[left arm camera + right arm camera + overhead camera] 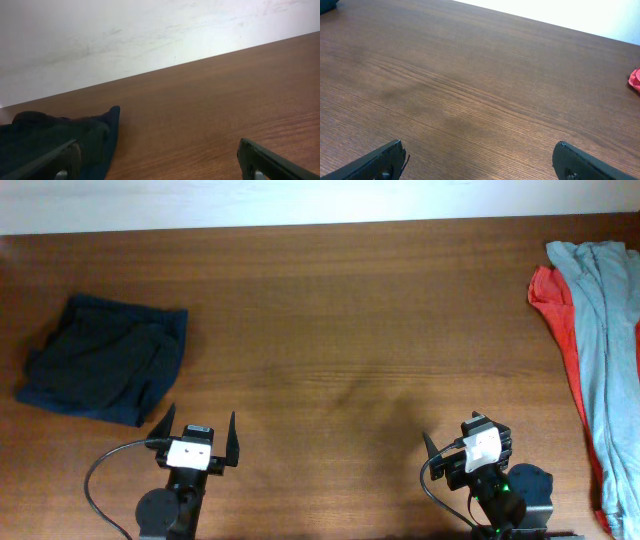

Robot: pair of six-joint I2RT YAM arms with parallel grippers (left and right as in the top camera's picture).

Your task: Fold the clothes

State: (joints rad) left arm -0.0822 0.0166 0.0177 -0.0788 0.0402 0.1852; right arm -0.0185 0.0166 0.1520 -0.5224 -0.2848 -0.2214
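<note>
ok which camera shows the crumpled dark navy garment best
The overhead view: the dark navy garment lies whole on the left of the wooden table, every edge in frame. The left wrist view shows only one corner, low and cut off. The right wrist view shows at most a dark sliver at its top-left corner.

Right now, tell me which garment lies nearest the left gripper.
The navy garment, bunched just beyond the left gripper. The grey-blue shirt and orange-red shirt lie overlapped at the far right.

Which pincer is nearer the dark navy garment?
Left. The left pincer sits just beside a corner of the navy garment; the right pincer is far across the table.
</note>
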